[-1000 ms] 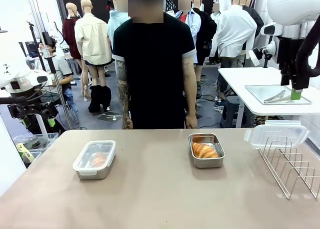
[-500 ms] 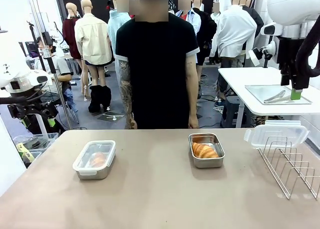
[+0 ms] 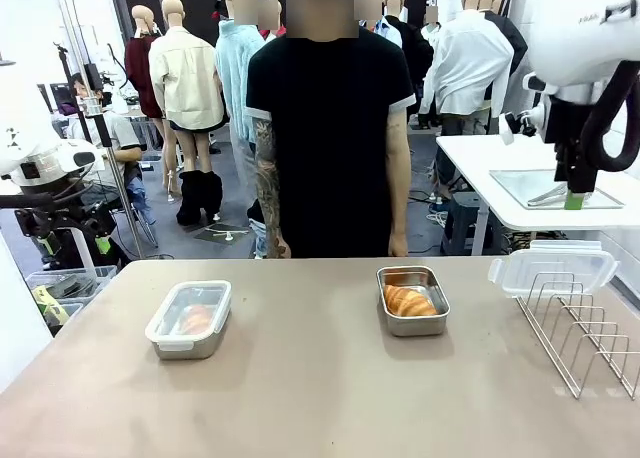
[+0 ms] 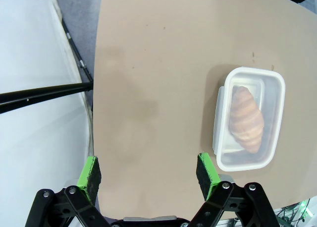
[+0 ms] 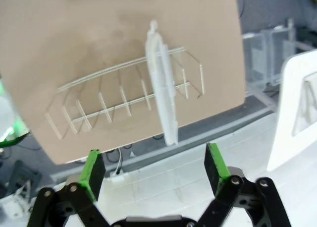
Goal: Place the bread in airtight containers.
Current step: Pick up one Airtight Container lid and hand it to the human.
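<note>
One airtight container (image 3: 188, 320) stands on the left of the table with its clear lid on, and bread (image 3: 196, 318) shows through the lid. The other container (image 3: 413, 301) stands open right of centre with bread (image 3: 408, 300) in it. My left gripper (image 3: 75, 244) hangs open off the table's left edge. In the left wrist view it (image 4: 148, 170) is high over bare table, left of the lidded container (image 4: 249, 119) and its bread (image 4: 246, 118). My right gripper (image 3: 573, 198) is raised at the far right. In the right wrist view it (image 5: 154, 166) is open above a clear lid (image 5: 162, 83).
A wire rack (image 3: 585, 328) stands at the table's right end, with the clear lid (image 3: 553, 268) resting on its far end. A person in a black shirt (image 3: 325, 138) stands at the far side, arms down. A white side table with a steel tray (image 3: 545, 188) is behind on the right.
My right arm has shifted a little to the left and down. The person has stepped slightly to the right. The left arm, containers and lid have not moved.
</note>
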Controlling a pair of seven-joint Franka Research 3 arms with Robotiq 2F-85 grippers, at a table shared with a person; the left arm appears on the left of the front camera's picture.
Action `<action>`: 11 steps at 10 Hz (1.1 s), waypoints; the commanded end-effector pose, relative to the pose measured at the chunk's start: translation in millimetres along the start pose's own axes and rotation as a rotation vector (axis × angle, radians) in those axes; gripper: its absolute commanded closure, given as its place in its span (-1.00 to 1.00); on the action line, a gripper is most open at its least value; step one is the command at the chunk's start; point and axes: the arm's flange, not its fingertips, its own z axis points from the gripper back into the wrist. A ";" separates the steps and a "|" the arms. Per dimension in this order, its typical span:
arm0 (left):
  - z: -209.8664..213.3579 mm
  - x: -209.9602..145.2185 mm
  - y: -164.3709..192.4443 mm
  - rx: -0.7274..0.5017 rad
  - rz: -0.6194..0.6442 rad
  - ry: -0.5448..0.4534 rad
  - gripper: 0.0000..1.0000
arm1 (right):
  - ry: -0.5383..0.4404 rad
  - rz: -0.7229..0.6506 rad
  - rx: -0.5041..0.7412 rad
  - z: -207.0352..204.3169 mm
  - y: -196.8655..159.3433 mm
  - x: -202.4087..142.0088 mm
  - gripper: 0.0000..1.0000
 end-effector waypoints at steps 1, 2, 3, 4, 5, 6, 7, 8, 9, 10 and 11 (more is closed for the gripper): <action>1.4 -1.5 0.3 -0.001 -0.005 -0.002 -1.00 | -0.028 0.043 0.039 -25.6 -23.7 5.4 -1.00; 1.4 -1.5 0.3 -0.001 -0.005 -0.002 -1.00 | -0.038 0.048 0.110 -42.1 -34.5 9.1 -1.00; 1.4 -1.5 0.3 -0.001 -0.005 -0.002 -1.00 | -0.019 0.059 0.135 -64.5 -43.6 14.3 -1.00; 1.4 -1.5 0.3 -0.001 -0.005 -0.002 -1.00 | -0.003 0.033 0.117 -79.8 -53.4 18.7 -1.00; 1.4 -1.5 0.3 -0.001 -0.005 -0.002 -1.00 | -0.005 0.043 0.120 -91.3 -55.3 21.9 -1.00; 1.4 -1.5 0.3 -0.001 -0.005 -0.002 -1.00 | -0.011 0.040 0.137 -99.0 -58.8 21.5 -1.00; 1.4 -1.5 0.3 -0.001 -0.005 -0.002 -1.00 | -0.007 0.035 0.142 -106.1 -60.3 20.6 -1.00; 1.4 -1.5 0.3 -0.001 -0.005 -0.002 -1.00 | -0.002 0.034 0.152 -113.2 -62.0 21.2 -1.00; 1.4 -1.5 0.3 -0.001 -0.005 -0.002 -1.00 | 0.002 0.037 0.159 -118.4 -64.6 20.8 -1.00; 1.4 -1.5 0.3 -0.001 -0.005 -0.002 -1.00 | 0.013 0.034 0.160 -124.8 -67.4 20.6 -1.00; 1.4 -1.5 0.3 -0.001 -0.005 -0.002 -1.00 | 0.020 0.040 0.168 -132.5 -71.0 21.5 -1.00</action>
